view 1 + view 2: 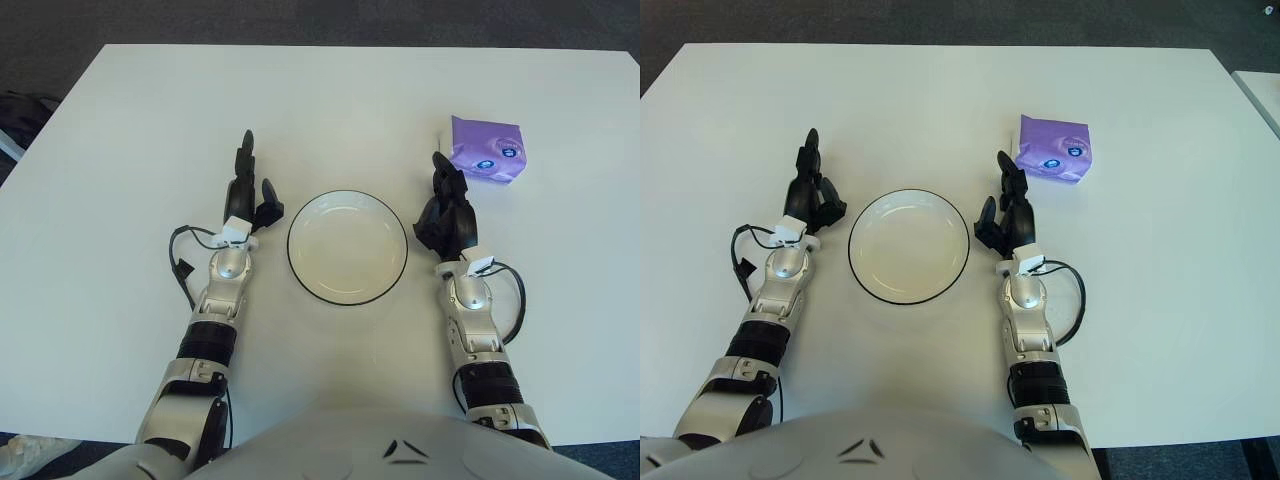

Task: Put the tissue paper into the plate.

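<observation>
A purple tissue packet [487,150] lies on the white table at the right, beyond my right hand. A white plate with a dark rim [347,294] sits in the middle, empty. My right hand [447,205] shows just right of the plate, fingers spread and holding nothing, a short way in front of the packet. My left hand [247,190] shows just left of the plate, fingers extended and empty.
The white table [330,100] stretches from edge to edge, with dark floor beyond its far edge. A dark object [18,115] shows off the table's left side. Black cables loop beside both wrists.
</observation>
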Robot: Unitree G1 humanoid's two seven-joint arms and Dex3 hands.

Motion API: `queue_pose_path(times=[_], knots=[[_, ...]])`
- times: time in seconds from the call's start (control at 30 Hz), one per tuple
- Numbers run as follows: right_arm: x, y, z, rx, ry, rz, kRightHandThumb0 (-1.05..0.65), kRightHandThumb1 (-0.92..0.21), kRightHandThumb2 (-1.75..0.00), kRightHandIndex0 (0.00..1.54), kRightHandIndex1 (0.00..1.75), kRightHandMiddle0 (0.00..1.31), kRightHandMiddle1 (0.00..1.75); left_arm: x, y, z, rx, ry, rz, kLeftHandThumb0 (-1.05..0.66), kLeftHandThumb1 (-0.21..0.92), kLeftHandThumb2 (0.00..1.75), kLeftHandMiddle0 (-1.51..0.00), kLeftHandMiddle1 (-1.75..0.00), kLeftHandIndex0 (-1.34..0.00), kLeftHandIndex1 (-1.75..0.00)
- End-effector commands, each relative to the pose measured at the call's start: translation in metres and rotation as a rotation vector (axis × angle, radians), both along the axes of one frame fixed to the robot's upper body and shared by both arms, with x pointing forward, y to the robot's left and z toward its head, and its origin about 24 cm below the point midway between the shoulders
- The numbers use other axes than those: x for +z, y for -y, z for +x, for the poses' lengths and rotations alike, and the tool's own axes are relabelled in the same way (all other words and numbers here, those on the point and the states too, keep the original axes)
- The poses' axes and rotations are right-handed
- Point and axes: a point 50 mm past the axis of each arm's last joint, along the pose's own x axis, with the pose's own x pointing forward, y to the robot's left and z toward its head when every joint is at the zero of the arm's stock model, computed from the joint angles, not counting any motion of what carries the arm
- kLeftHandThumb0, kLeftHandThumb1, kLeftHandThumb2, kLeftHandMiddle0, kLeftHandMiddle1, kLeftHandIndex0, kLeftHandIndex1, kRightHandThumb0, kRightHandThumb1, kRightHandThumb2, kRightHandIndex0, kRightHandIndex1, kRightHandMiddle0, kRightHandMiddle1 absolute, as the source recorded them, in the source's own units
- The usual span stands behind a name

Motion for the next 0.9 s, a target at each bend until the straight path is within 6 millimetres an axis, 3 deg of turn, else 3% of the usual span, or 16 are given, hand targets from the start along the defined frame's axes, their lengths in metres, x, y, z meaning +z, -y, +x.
queue_pose_path(times=[0.0,0.1,0.23,0.6,0.87], knots=[[-0.026,0.005,-0.018,-0.01,-0.155,0.017,-0.48,-0.92,-1.02,0.22,0.02,0.0,0.44,-0.043,-0.002,-0.023,0.012,-0.18,-0.01,-0.75,0.92,1.1,-0.06,-0.02,0.0,-0.14],[-0.023,0.005,-0.02,-0.005,-0.151,0.016,-0.47,-0.92,-1.02,0.21,0.01,0.0,0.44,-0.043,-0.002,-0.023,0.012,-0.18,-0.013,-0.75,0.92,1.1,-0.06,-0.02,0.0,-0.15],[-0.004,0.008,-0.023,0.003,-0.096,-0.009,-0.48,-0.92,-1.01,0.21,0.01,0.0,0.44,-0.043,-0.002,-0.023,0.01,-0.182,-0.021,-0.74,0.92,1.09,-0.07,-0.02,0.0,-0.16],[0.099,0.021,-0.028,-0.042,0.131,-0.147,-0.5,-0.92,-0.88,0.16,0.0,0.0,0.29,-0.044,0.0,-0.021,0.007,-0.184,-0.025,-0.73,0.92,1.09,-0.08,-0.02,0.0,-0.19],[0.113,0.04,-0.023,-0.086,0.249,-0.258,-0.52,-0.92,-0.8,0.14,0.0,0.0,0.32,-0.044,0.003,-0.021,0.007,-0.186,-0.025,-0.74,0.92,1.09,-0.07,-0.01,0.0,-0.18]])
